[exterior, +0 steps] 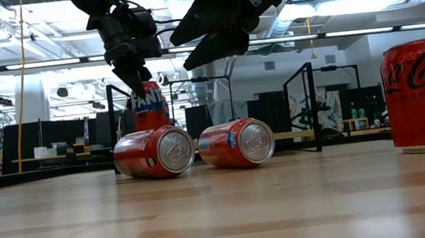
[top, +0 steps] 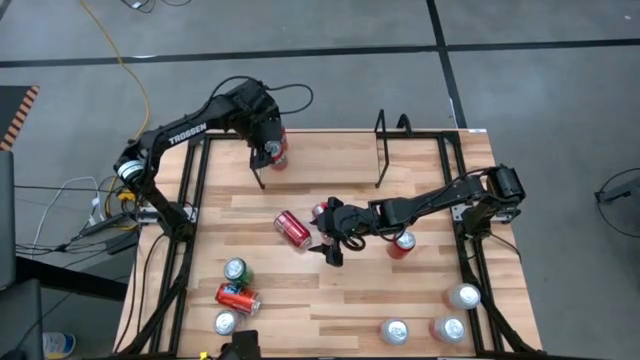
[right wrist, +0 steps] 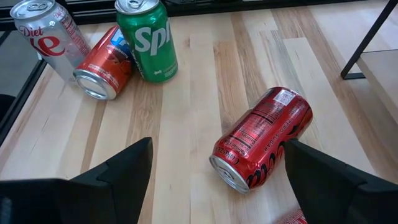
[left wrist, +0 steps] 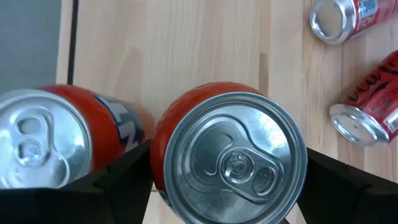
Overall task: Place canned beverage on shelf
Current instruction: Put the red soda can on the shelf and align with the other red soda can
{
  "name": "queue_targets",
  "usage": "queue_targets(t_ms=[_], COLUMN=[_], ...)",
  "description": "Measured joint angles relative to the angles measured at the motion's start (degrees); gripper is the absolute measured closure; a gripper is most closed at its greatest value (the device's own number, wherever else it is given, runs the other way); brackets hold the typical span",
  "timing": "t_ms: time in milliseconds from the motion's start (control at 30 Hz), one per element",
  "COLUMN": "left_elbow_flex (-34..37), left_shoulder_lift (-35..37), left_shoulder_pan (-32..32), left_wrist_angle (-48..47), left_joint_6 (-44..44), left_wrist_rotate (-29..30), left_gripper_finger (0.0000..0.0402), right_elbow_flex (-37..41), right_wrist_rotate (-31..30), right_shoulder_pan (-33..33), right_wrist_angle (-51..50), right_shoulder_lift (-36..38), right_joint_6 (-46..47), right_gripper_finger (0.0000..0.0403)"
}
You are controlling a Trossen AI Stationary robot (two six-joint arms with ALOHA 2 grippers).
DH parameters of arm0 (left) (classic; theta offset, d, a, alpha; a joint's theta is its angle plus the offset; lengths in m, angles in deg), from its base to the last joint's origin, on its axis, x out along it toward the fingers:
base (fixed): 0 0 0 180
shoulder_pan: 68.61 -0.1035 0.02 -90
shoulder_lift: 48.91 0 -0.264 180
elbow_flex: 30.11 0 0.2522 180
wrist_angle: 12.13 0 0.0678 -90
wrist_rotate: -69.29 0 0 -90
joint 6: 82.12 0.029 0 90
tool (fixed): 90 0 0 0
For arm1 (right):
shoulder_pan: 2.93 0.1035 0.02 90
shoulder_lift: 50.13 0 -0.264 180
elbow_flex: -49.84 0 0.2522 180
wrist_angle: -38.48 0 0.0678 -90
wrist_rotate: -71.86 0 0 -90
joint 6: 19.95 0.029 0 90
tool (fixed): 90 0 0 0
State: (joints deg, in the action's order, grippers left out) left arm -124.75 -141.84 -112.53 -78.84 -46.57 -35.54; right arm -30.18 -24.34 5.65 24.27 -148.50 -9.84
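An upright orange Fanta can [left wrist: 230, 155] sits between the fingers of my left gripper [top: 268, 153], just inside the left end loop of the black wire shelf [top: 380, 150] at the table's far side. A second orange can [left wrist: 37, 137] stands close beside it. The low view shows the held can [exterior: 147, 103] under the gripper, with its bottom hidden. My right gripper [top: 330, 242] hovers open over the table's middle. A red Coke can [right wrist: 261, 140] lies on its side just ahead of its fingers. My left gripper pinches the orange can's wall just below the rim [left wrist: 159, 140], one finger on each side. The fingers slant down from the table's left. The can stays upright. A lying can in front hides whether its bottom rests on the shelf.
Two red cans [exterior: 155, 153] [exterior: 236, 144] lie side by side mid-table under the right arm. A red can [top: 402, 243] stands to their right. A Sprite can [right wrist: 149, 40], a lying orange can [right wrist: 106, 62] and a Diet Coke can [right wrist: 50, 37] sit near left, and several silver-topped cans [top: 448, 328] near right.
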Motion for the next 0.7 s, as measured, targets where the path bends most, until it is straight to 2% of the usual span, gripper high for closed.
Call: queue_targets(t_ms=[700], left_elbow_flex=[0.0], left_shoulder_lift=[-0.9], left_shoulder_pan=[-0.2], left_wrist_angle=[0.2], left_joint_6=[0.2], left_wrist_rotate=[0.2], left_gripper_finger=[0.0099], right_elbow_flex=[0.0], right_wrist_rotate=[0.0], right_shoulder_pan=[0.0], right_wrist_angle=[0.0], right_shoulder_lift=[0.0], right_joint_6=[0.0], right_gripper_finger=[0.0067])
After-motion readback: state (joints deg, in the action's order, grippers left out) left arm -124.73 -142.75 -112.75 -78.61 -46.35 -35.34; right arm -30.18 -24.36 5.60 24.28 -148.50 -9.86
